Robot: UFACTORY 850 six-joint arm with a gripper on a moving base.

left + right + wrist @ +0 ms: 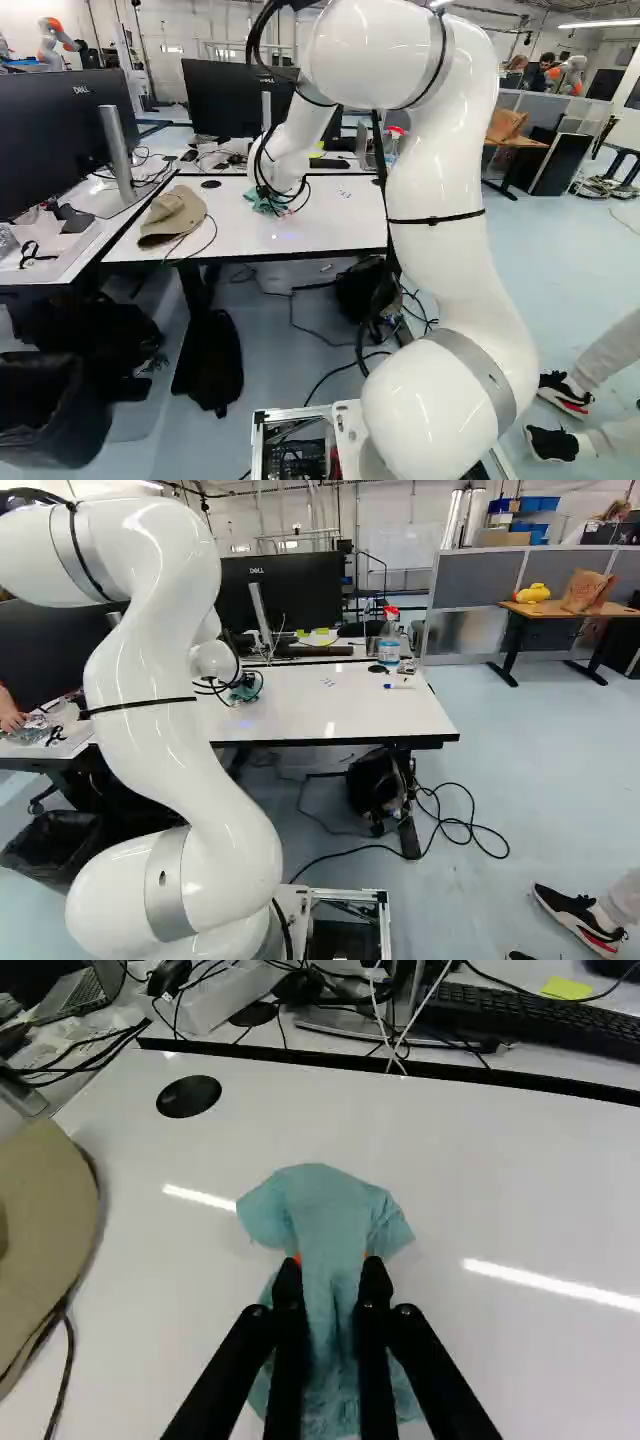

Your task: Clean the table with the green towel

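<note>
In the left base view my gripper [284,202], partly hidden by cables and the arm's wrist, is low over the white table [335,228]. The green towel [262,203] lies bunched under it. The wrist view shows the gripper [332,1265] shut on the towel [330,1210], whose folded middle is pinched between the two fingers. Cloth spreads ahead of the fingertips and beneath them on the tabletop. Small blue marks [327,682] show on the table in the right base view, to the right of the towel.
A tan cap [172,216] with a cord lies left of the towel. Ahead are a black disc [189,1096], keyboard [545,1020] and monitor [282,592]. A spray bottle [389,638] and a marker [398,686] are towards the table's right end. Another robot [56,42] stands far back.
</note>
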